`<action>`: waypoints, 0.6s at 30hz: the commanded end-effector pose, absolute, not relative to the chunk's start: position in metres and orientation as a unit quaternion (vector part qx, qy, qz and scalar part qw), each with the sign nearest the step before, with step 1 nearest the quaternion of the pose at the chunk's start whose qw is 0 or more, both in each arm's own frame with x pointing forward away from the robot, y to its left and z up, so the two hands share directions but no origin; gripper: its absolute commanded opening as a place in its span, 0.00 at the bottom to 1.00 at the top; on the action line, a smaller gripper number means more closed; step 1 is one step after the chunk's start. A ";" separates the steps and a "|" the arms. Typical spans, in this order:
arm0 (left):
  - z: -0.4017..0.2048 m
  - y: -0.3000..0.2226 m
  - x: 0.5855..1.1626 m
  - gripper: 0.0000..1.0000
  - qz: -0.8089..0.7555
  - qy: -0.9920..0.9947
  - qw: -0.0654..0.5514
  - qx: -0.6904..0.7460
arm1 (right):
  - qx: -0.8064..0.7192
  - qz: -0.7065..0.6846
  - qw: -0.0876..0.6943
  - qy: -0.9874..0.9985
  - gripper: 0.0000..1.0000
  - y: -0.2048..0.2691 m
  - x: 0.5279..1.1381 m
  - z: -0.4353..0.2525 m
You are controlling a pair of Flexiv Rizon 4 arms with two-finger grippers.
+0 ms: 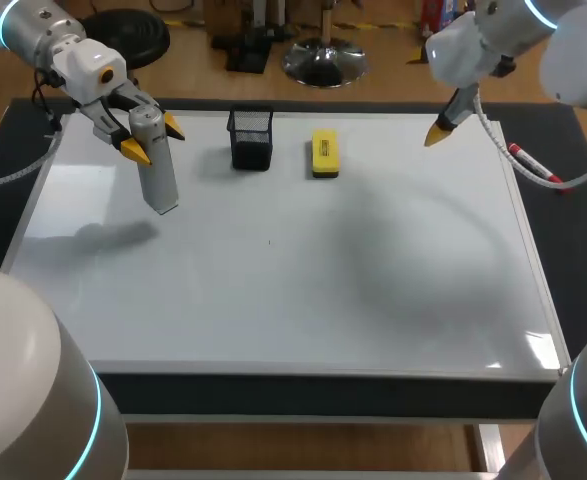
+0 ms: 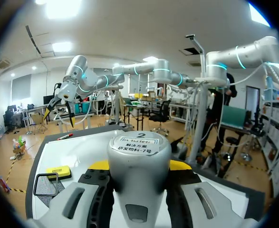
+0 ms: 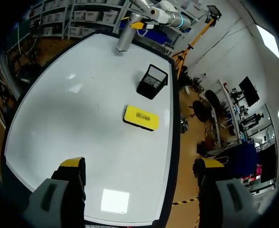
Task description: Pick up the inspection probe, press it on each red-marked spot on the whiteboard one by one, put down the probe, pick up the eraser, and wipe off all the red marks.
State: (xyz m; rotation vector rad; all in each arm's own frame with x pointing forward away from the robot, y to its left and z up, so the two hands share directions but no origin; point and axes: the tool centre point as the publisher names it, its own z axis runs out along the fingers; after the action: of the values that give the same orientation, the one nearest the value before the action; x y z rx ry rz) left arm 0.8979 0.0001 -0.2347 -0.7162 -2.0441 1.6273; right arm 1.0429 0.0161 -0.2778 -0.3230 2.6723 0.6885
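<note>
Left hand [image 1: 153, 138] pinches the grey probe [image 1: 159, 180], raised over the whiteboard [image 1: 323, 290]. Right hand [image 3: 140, 164] spread, holding nothing. Yellow eraser [image 1: 324, 153] lies beside the black mesh holder [image 1: 251, 138].

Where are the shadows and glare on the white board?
Head view: the probe in the left gripper casts a grey shadow on the whiteboard; glare at its near right corner. Right wrist view: a bright patch under the right gripper.
</note>
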 end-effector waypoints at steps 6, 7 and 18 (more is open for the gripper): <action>-0.224 -0.004 0.904 0.00 0.589 -0.755 0.181 -0.225 | -0.115 0.242 0.180 0.947 1.00 0.016 1.043 -0.277; -0.223 -0.004 0.905 0.00 0.590 -0.759 0.173 -0.213 | -0.115 0.242 0.180 0.947 1.00 0.016 1.043 -0.277; -0.203 -0.011 0.924 0.00 0.598 -0.779 0.122 -0.145 | -0.115 0.242 0.180 0.947 1.00 0.016 1.043 -0.277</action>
State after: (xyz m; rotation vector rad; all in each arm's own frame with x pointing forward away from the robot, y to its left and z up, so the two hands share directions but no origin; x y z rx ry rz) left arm 0.9328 -0.0062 -0.2118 -0.5020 -2.1777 1.7092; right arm 1.0428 0.0161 -0.2777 -0.3234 2.6734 0.6870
